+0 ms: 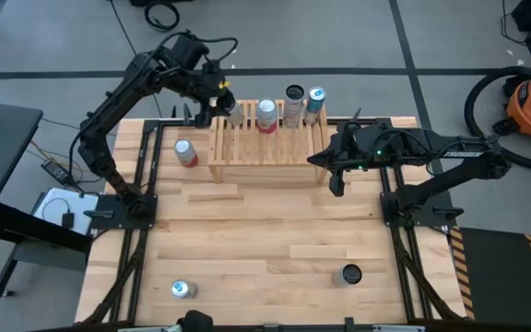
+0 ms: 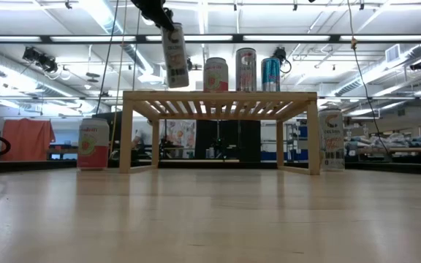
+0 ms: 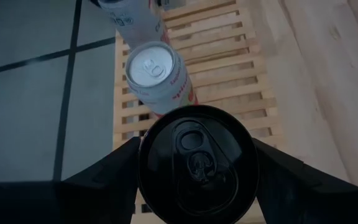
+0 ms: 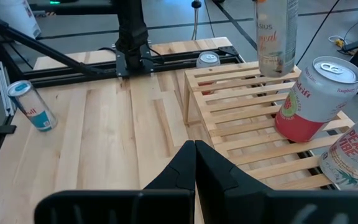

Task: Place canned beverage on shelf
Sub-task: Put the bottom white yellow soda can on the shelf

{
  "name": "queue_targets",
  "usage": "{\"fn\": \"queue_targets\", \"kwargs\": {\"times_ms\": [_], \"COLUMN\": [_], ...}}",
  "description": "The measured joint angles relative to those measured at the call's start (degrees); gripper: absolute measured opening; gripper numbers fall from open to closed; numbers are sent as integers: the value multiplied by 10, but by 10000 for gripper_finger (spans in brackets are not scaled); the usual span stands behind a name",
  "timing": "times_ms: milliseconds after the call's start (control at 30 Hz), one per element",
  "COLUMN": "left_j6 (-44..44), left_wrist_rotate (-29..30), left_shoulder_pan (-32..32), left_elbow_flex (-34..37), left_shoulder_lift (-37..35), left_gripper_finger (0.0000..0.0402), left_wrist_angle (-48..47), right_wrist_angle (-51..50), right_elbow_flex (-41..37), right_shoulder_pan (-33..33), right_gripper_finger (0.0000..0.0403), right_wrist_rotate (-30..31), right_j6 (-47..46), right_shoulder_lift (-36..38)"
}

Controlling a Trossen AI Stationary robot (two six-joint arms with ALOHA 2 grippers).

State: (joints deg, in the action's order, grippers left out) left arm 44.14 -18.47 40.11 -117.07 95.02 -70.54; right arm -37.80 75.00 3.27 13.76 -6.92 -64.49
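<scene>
High view: the left gripper (image 1: 221, 103) is reaching over the far left end of the shelf (image 1: 267, 148), its fingers spread wide around a tall slim can (image 1: 235, 112) and gripping it by the sides. Low view is showing that can (image 2: 174, 55) hanging tilted above the shelf's (image 2: 221, 109) left end, its base clear of the slats. Left wrist view is looking straight down on the held can's dark lid (image 3: 197, 163), with a dark finger (image 3: 107, 171) pressing on each side and the slatted top (image 3: 229, 62) below. Three cans are standing upright on the shelf to the right of the held one: a red-and-white can (image 2: 215, 74), a tall pale can (image 2: 245, 69) and a blue can (image 2: 270, 74). A red can (image 1: 185, 153) is standing on the table (image 1: 265, 231) just left of the shelf, and two more cans (image 1: 183, 290) are sitting near the front edge, well apart. The right gripper (image 1: 336, 184) is hanging just off the shelf's right end, fingers closed together and holding nothing; right wrist view is showing the closed fingers (image 4: 195, 163) pointing toward the shelf (image 4: 241, 118).
</scene>
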Motion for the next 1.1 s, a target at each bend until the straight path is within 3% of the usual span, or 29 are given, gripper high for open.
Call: {"fn": "queue_targets", "kwargs": {"times_ms": [200, 367, 667, 1100], "left_j6": [-4, -39, -90, -94], "left_wrist_rotate": [-57, -71, -60, -50], "left_shoulder_pan": [11, 10, 6, 6], "left_elbow_flex": [-1, 2, 3, 4], "left_shoulder_lift": [0, 0, 10, 33], "left_gripper_finger": [257, 264, 269, 270], "left_wrist_angle": [-17, -18, -52, -65], "right_wrist_angle": [2, 5, 5, 4], "right_elbow_flex": [0, 0, 0, 0], "right_shoulder_pan": [0, 0, 0, 10], "right_gripper_finger": [10, 10, 10, 10], "right_wrist_rotate": [0, 0, -4, -12], "right_j6": [0, -2, 0, 0], "right_shoulder_lift": [0, 0, 0, 0]}}
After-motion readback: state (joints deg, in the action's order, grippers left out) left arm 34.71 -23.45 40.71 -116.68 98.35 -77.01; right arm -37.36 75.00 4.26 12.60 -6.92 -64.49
